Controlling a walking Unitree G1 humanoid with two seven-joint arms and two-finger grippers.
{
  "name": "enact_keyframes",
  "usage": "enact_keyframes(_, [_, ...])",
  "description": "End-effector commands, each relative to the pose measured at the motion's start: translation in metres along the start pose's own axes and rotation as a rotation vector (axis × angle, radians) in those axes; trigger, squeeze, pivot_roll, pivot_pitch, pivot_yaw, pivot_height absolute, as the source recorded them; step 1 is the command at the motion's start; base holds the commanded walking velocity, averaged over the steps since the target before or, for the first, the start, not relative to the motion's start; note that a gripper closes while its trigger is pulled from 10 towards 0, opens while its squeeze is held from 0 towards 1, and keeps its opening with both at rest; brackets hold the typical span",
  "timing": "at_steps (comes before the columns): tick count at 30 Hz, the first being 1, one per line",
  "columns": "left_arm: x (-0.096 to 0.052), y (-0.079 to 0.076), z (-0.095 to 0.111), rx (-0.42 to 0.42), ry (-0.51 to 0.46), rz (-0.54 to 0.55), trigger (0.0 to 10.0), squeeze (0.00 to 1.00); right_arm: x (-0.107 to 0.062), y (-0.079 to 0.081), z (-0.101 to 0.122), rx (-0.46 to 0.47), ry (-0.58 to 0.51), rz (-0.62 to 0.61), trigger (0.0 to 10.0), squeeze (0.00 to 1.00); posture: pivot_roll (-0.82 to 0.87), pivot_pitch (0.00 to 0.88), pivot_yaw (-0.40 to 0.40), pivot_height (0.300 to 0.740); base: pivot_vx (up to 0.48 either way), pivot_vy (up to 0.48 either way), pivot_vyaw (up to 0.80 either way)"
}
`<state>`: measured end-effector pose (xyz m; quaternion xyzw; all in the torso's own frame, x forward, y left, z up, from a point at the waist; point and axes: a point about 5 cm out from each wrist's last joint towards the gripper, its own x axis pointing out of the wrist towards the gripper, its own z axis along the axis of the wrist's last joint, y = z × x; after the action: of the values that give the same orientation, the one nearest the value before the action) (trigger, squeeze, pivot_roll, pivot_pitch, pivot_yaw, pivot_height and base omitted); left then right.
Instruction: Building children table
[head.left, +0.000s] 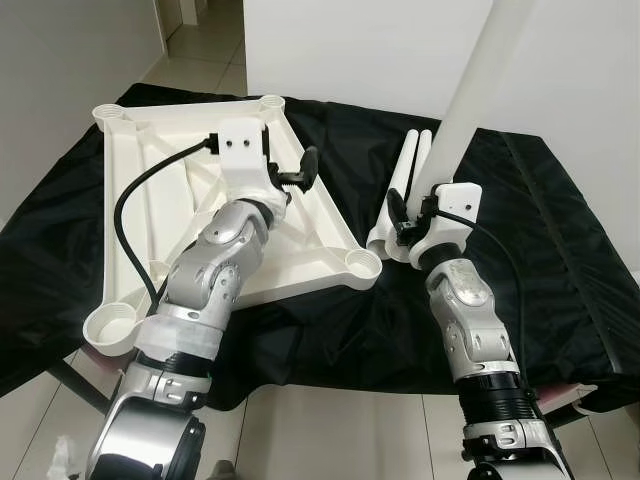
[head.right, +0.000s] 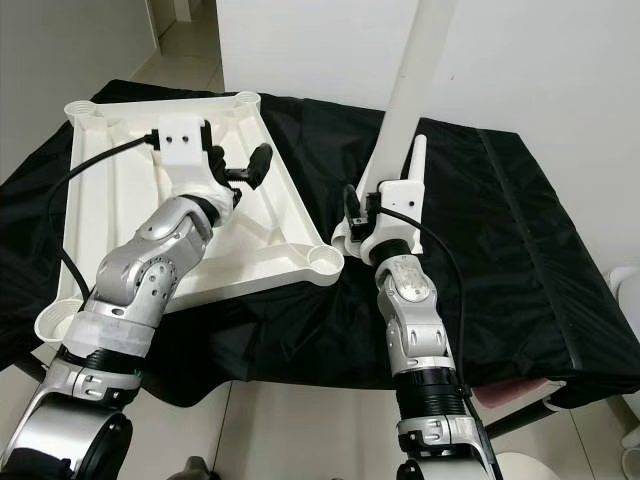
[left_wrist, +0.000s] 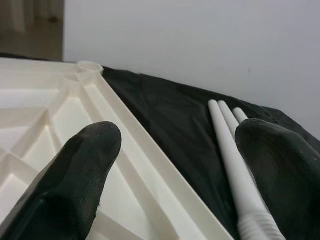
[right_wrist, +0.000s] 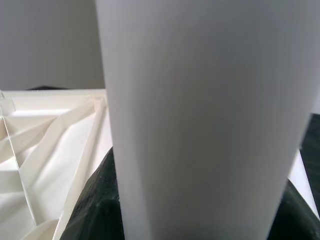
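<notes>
No leg was fitted yet. My right gripper (head.left: 400, 222) apparently clamped one table leg (head.left: 478, 80); left gripper (head.left: 300, 172) hovered, jaws wide and empty, over the inverted tabletop (head.left: 130, 180).

Room in a home, pale tiled floor (head.left: 330, 425), plain white walls (head.left: 350, 45), doorway to a tiled corridor (head.left: 200, 45) at far left, low table draped in black cloth (head.left: 560, 250), white plastic tabletop (head.left: 160, 200) upside down on it
</notes>
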<state>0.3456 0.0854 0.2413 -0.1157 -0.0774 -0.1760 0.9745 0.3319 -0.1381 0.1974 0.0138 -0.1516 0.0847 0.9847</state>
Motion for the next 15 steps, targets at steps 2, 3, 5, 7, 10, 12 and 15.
enact_keyframes(2, [-0.009, -0.004, 0.001, 0.007, -0.073, -0.117, 10.0, 0.00, -0.006, -0.001, 0.008, 0.015, -0.066, 0.007, 10.0, 0.00, 0.02, 0.032, -0.038, 0.740, 0.000, 0.000, 0.00])
enact_keyframes(3, [-0.009, -0.004, 0.001, 0.007, -0.073, -0.117, 10.0, 0.00, -0.006, -0.001, 0.008, 0.015, -0.066, 0.007, 10.0, 0.00, 0.02, 0.032, -0.038, 0.740, 0.000, 0.000, 0.00])
enact_keyframes(5, [-0.014, -0.001, -0.004, 0.014, -0.077, -0.124, 10.0, 0.00, -0.009, 0.000, 0.007, 0.001, -0.074, 0.025, 10.0, 0.00, 0.00, 0.044, -0.017, 0.740, 0.000, 0.000, 0.00])
enact_keyframes(7, [-0.017, 0.000, -0.004, 0.022, -0.098, -0.134, 10.0, 0.00, -0.011, -0.002, 0.008, -0.007, -0.088, 0.035, 10.0, 0.00, 0.00, 0.046, -0.010, 0.740, 0.000, 0.000, 0.00])
enact_keyframes(10, [-0.028, 0.005, -0.004, 0.096, -0.148, -0.163, 10.0, 0.00, -0.017, -0.006, 0.013, -0.021, -0.131, 0.037, 10.0, 0.00, -0.02, 0.047, 0.003, 0.740, 0.000, 0.000, 0.00])
enact_keyframes(12, [-0.031, 0.007, -0.006, 0.105, -0.147, -0.165, 10.0, 0.00, -0.019, -0.007, 0.013, -0.020, -0.141, 0.033, 10.0, 0.00, -0.02, 0.047, 0.003, 0.740, 0.000, 0.000, 0.00])
enact_keyframes(15, [-0.036, 0.011, -0.009, 0.111, -0.145, -0.149, 10.0, 0.00, -0.023, -0.007, 0.015, -0.015, -0.158, 0.028, 10.0, 0.00, -0.02, 0.045, 0.005, 0.740, 0.000, 0.000, 0.00])
